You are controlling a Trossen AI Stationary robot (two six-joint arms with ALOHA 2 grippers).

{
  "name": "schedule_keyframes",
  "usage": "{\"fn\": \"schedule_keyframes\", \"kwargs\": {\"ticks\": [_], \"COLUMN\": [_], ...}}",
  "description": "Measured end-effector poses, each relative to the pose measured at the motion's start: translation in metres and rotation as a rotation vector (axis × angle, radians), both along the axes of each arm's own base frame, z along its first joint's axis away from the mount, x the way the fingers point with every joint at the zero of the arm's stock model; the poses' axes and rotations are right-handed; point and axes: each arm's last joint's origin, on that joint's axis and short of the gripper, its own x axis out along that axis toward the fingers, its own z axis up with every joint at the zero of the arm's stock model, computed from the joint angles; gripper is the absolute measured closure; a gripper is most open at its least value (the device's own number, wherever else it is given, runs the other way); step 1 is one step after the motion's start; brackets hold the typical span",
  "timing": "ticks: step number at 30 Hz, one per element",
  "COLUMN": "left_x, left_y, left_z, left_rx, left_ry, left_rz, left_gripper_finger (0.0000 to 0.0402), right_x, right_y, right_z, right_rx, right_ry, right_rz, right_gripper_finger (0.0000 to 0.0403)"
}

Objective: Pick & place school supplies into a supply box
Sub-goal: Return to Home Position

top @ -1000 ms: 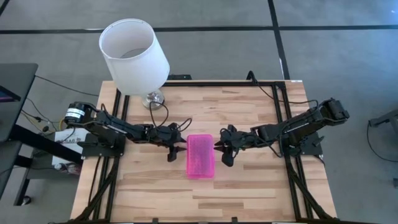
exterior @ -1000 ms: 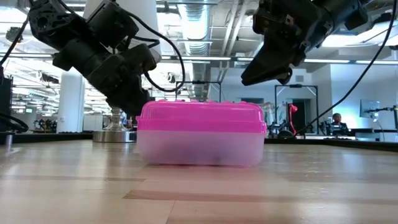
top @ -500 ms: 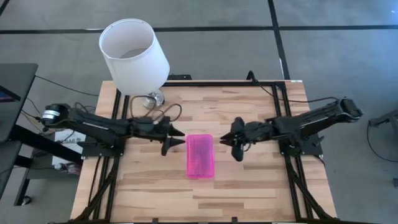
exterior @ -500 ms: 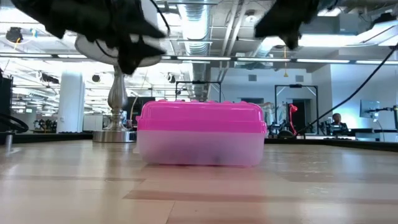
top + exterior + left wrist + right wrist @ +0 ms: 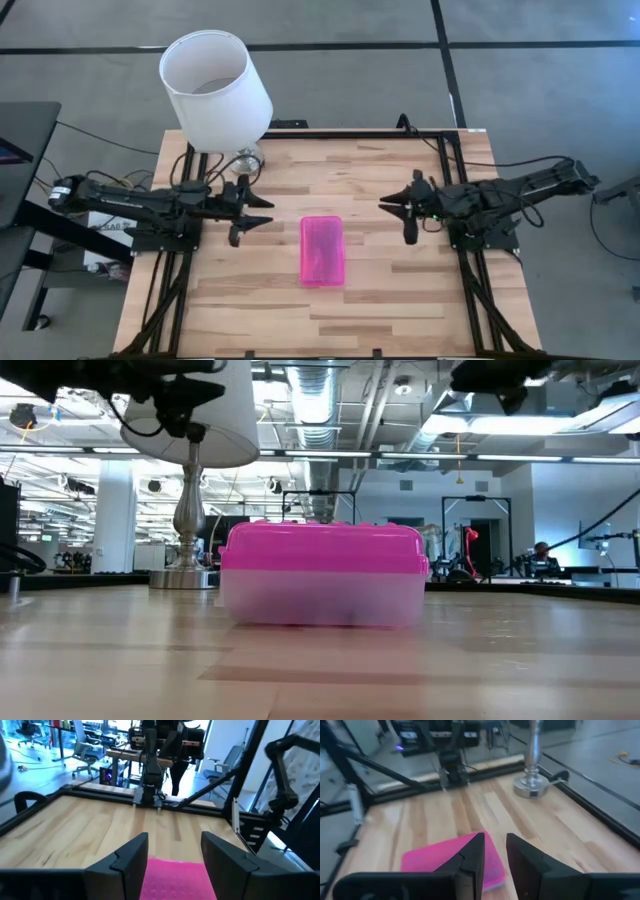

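Where the high view covers the full workspace, the wooden table (image 5: 390, 290) is the largest item, with black frame rails (image 5: 470, 290) running along its left and right sides. A lamp with a white shade (image 5: 215, 80) stands at the far left corner of the table. Its metal base (image 5: 187, 572) rests on the wood, behind the box in the low view.

The left arm (image 5: 140, 200) is stretched out and raised over the left rail, pointing toward the table centre. The right arm (image 5: 510, 190) is raised the same way over the right rail, pointing inward.

The supply box (image 5: 323, 250) sits flat near the centre of the table, between the two arms and well apart from both. Its long axis runs from the near edge toward the far edge. The pink lid (image 5: 322, 548) is seated down on the frosted clear base (image 5: 320, 600). The contents cannot be made out through the base.

The left gripper (image 5: 262, 212) hangs above bare wood to the left of the box, near the lamp base. Its fingers (image 5: 131, 855) stand apart and grip nothing. The box shows beyond the gap between them.

The right gripper (image 5: 392, 207) hangs above bare wood to the right of the box. Its fingers (image 5: 472, 852) stand apart by a narrower gap and grip nothing.
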Motion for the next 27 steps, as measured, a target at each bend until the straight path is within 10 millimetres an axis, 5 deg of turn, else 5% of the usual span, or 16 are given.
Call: {"fn": "schedule_keyframes", "kwargs": {"ticks": [14,27], "left_x": [-0.051,-0.084], "left_y": [0.003,0.007], "left_z": [-0.022,-0.049], "left_rx": [-0.011,-0.097], "left_ry": [-0.113,-0.162], "left_rz": [0.034,0.092], "left_gripper_finger": [0.0223,0.0223], "right_x": [-0.043,-0.087], "right_y": [-0.008,-0.032], "right_z": [-0.06,-0.089], "right_rx": [0.136,0.2], "right_ry": [-0.173,-0.364], "right_rz": [-0.002,-0.019], "right_gripper_finger": [0.0328,0.0328]}}
